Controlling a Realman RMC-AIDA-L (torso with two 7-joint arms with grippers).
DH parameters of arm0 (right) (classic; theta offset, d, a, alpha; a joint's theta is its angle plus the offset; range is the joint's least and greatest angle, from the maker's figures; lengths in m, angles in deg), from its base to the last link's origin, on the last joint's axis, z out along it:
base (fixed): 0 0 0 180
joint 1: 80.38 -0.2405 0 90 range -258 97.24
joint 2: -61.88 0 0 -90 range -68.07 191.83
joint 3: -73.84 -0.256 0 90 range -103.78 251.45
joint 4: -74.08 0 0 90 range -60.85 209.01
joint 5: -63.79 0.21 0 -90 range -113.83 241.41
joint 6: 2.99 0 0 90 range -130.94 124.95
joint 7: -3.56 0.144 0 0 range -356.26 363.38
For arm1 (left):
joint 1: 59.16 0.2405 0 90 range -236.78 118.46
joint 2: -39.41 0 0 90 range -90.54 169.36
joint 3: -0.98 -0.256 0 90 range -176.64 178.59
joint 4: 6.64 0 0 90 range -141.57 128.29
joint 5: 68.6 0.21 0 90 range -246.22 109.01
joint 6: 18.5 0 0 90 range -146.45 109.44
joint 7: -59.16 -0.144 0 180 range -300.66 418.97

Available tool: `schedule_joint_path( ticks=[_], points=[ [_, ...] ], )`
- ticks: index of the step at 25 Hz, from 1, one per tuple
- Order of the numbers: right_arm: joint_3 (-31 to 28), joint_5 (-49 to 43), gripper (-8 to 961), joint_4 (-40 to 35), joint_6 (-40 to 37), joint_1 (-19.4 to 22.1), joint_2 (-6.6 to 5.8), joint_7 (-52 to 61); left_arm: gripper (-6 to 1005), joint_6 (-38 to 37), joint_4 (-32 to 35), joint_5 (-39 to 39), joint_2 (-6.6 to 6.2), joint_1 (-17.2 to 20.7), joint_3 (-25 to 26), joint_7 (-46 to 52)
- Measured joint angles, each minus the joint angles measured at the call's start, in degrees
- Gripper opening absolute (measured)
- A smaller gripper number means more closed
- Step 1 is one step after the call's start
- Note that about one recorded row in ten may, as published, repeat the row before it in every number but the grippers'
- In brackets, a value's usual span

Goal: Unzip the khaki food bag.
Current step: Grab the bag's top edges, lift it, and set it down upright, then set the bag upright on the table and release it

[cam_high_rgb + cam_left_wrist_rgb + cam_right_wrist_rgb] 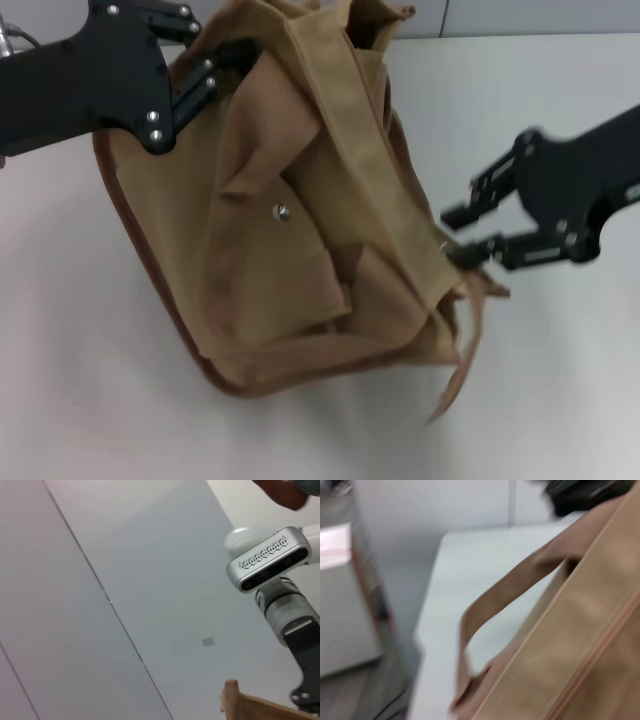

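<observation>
The bag (300, 200) hangs crumpled and tilted above the white desk (560, 400), its front pocket with the metal snap (283, 212) facing up and a loose strap (462, 350) trailing at its right corner. The left end effector (215, 70) pinches the bag's upper left edge, fingers closed on the fabric. The right end effector (470, 235) is at the bag's right side, fingers set narrowly apart; the lower tip touches the bag's edge.
</observation>
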Motion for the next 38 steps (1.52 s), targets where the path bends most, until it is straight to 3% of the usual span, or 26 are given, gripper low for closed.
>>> schedule_joint_path(
  ticks=[3, 10, 16, 24, 33, 38],
  points=[
    [-4.7, 1.5, 243, 0.3, 4.0, 2.2, -0.13, -1.3, 76, 0.7, -1.5, -0.5, 0.0, -0.1, -0.1, -0.7],
    [-6.9, 3.9, 529, 1.8, 8.6, 9.2, 0.14, -12.4, 76, 0.7, -2.2, -0.6, -0.1, -0.6, -0.1, -1.2],
    [-11.4, 7.7, 760, 2.2, 10.9, 11.8, -2.17, -14.1, 75, 0.6, -2.1, -0.6, -0.25, -0.8, 0.0, -1.2],
    [-11.4, 1.8, 829, 3.2, 13.6, 12.7, -2.5, -18.9, 70, 0.3, -1.8, -0.6, -0.27, -1.1, 0.2, -1.2],
    [-8.7, -1.1, 782, 8.9, 23.1, 11.6, -1.25, -21.8, 70, 0.1, -1.8, -0.6, -0.3, -1.2, 0.4, -1.3],
    [-6.8, -0.9, 755, 14.0, 26.5, 9.2, -1.14, -22.3, 70, 0.0, -1.7, -0.6, -0.26, -1.1, 0.4, -1.3]
  ],
)
